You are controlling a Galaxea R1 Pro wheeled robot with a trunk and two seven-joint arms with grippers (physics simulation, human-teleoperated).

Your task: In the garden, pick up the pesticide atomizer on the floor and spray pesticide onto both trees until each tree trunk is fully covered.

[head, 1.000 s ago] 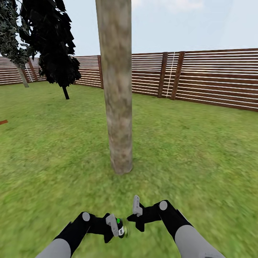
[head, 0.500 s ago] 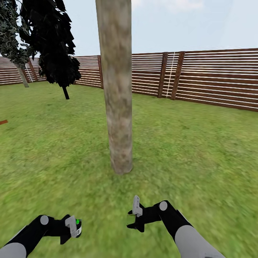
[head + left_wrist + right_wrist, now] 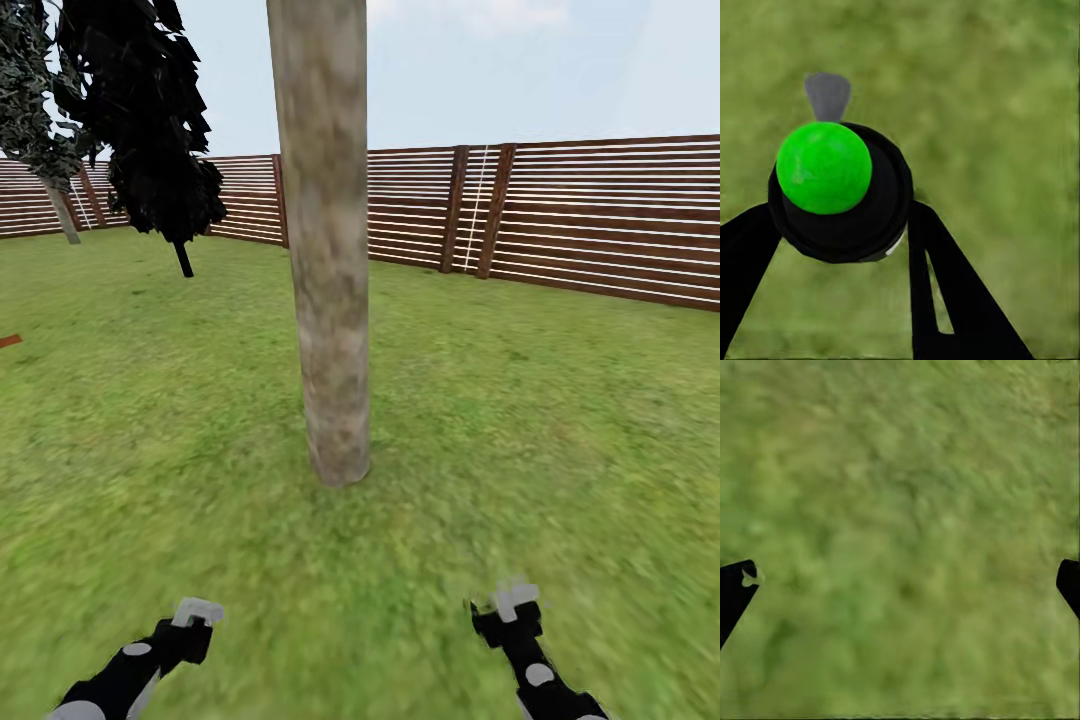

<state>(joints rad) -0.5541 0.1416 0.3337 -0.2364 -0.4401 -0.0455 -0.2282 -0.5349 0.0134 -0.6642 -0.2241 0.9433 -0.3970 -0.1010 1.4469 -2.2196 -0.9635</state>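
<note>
- Atomizer (image 3: pixel 840 191) sits clamped between the fingers of my left gripper (image 3: pixel 195 615); the left wrist view looks down on its black body and green cap, with the grey nozzle tip poking out past the cap over the grass.
- My left gripper is closed around that bottle, low at about 7 o'clock in the head view.
- My right gripper (image 3: pixel 512 605) is at about 5 o'clock, fingers spread wide with nothing between them; its wrist view has a dark fingertip at each edge and lawn (image 3: pixel 560 420) beneath.
- The tree trunk (image 3: pixel 325 250) stands dead ahead at 12 o'clock, between my two arms and a little nearer the left one's line; its long axis is upright, pale and mottled, running out of view at the top.
- I judge the spray has to go forward and up from the left hand, then travel along that vertical column, so the nozzle must turn towards 12 o'clock.
- Further off at 10 o'clock is a dark conifer (image 3: pixel 150 120).
- The wooden fence (image 3: pixel 600 215) closes the garden from 10 to 2 o'clock.
</note>
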